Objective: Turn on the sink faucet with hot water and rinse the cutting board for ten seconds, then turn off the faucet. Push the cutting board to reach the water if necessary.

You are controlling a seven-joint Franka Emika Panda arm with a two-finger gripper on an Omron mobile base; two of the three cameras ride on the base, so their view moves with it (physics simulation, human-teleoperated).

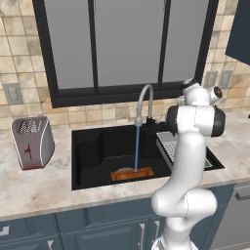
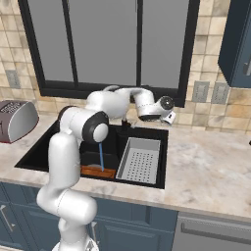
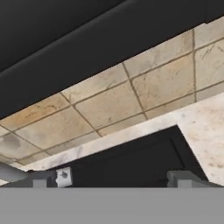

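Cutting board (image 1: 132, 174) lies in sink (image 1: 88, 161) left basin, water (image 1: 137, 146) hitting it; gripper (image 3: 118, 178) wide open, holding nothing, near faucet (image 1: 144, 100).

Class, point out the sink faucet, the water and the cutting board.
sink faucet (image 1: 145, 91): left base view, top of its arch.
water (image 1: 137, 146): left base view, middle of the stream.
cutting board (image 1: 132, 174): left base view, its top face.

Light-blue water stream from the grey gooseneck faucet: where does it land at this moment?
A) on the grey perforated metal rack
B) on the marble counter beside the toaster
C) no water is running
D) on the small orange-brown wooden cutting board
D: the thin light-blue water stream drops from the grey gooseneck faucet straight onto the orange-brown wooden cutting board lying in the black sink.
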